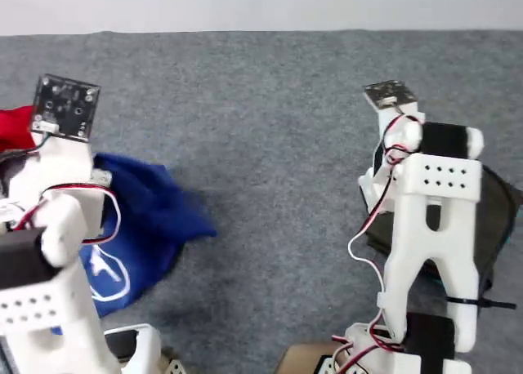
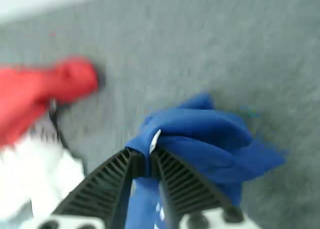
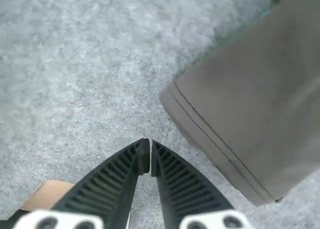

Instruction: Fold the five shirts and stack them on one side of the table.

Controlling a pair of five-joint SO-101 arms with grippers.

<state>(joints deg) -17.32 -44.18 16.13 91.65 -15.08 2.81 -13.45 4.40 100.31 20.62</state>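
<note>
High view: crumpled blue fabric shirt (image 1: 147, 215) heaped at left side of grey felt tabletop (image 1: 270, 129), pinched in closed left hand (image 2: 146, 161); right hand (image 3: 150, 154) shut, empty, just beside folded taupe fabric shirt (image 3: 250, 99), well apart from blue one.

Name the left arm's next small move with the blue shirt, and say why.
Probably draw the crumpled blue cloth shirt out onto the bare grey felt table and spread it flat. The left tool is shut on a bunched fold, and the shirt lies in a heap close to the red cloth garment, so it looks unready for folding.
</note>
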